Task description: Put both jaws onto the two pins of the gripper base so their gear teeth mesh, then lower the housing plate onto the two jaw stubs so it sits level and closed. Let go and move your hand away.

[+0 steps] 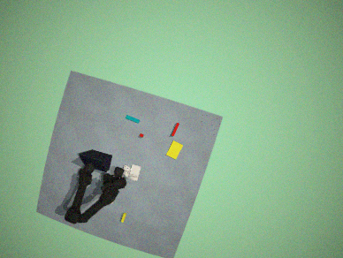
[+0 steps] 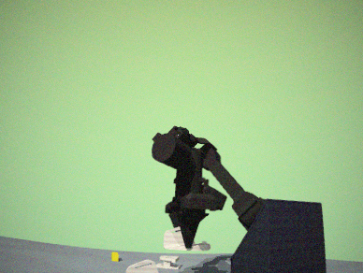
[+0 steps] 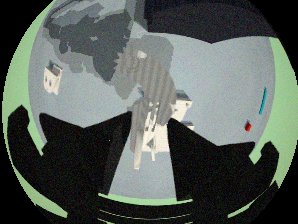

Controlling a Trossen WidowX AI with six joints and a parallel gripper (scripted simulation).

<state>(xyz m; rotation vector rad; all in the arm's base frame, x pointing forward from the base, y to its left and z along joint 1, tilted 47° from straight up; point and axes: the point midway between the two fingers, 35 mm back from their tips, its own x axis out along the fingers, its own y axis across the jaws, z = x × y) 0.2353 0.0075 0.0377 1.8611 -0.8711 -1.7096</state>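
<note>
Gripper (image 1: 118, 172) (image 2: 189, 247) (image 3: 150, 116) pinched on a toothed jaw (image 2: 172, 239) (image 3: 159, 89), held above white parts (image 1: 135, 172) (image 2: 142, 266) (image 3: 160, 143) (which one is the base, it cannot tell). Jaw placement seems in hand; next it should align the bore over its pin, then lower.

The top view looked steeply down from high above, far enough back to take in the whole width of the tabletop (image 1: 155, 212) (image 2: 28, 252) (image 3: 220, 75), turned askew at lower left. The exterior view looked almost level from low down, much nearer, across my arm (image 1: 101, 204) (image 2: 187, 179) and the dark box (image 1: 99, 160) (image 2: 290, 238) (image 3: 215, 20). The wrist view rode close behind my fingers (image 2: 189, 231), facing down past them through a round, wide lens. All three shared the box; top and wrist also shared the teal bar (image 1: 133, 118) (image 3: 263, 101) and red cube (image 1: 141, 135) (image 3: 248, 126).
</note>
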